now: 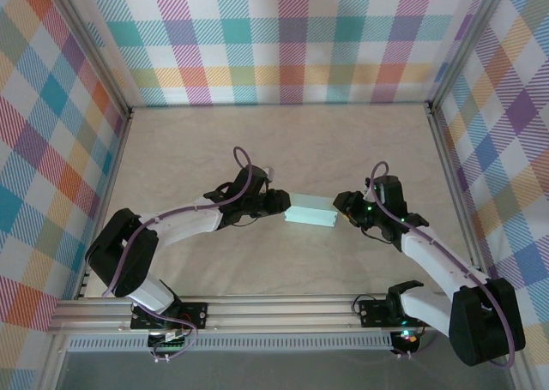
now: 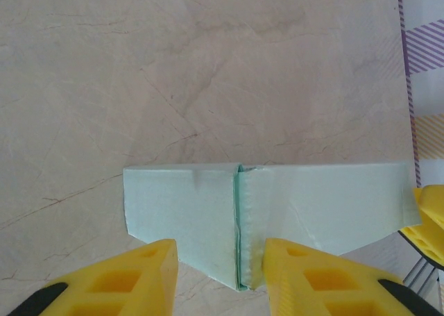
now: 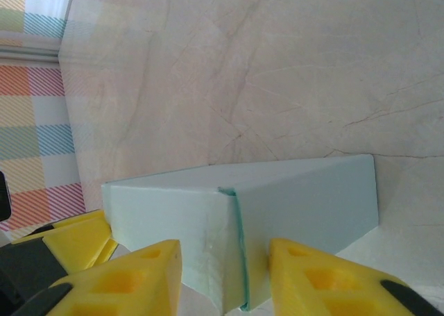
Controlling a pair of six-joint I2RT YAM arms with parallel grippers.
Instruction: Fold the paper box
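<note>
Mint paper box point(image 1: 310, 212) reads as fully formed; looks like the final squaring step.
Left to right: left gripper point(image 1: 276, 203) and right gripper point(image 1: 343, 207) meet head-on mid-surface, with the paper box lying flat between them, one gripper at each short end. Both wrist views show yellow fingers point(image 2: 139, 278) spread, straddling a vertical corner edge of the box, not clamped on it, so released both sides. Walls look upright, corner seam slightly proud. Next move, my guess: nip that seam shut, or back both arms straight off without dragging the box. Bare marbled surface point(image 1: 257, 150) beyond, plaid walls point(image 1: 283, 39) behind.
</note>
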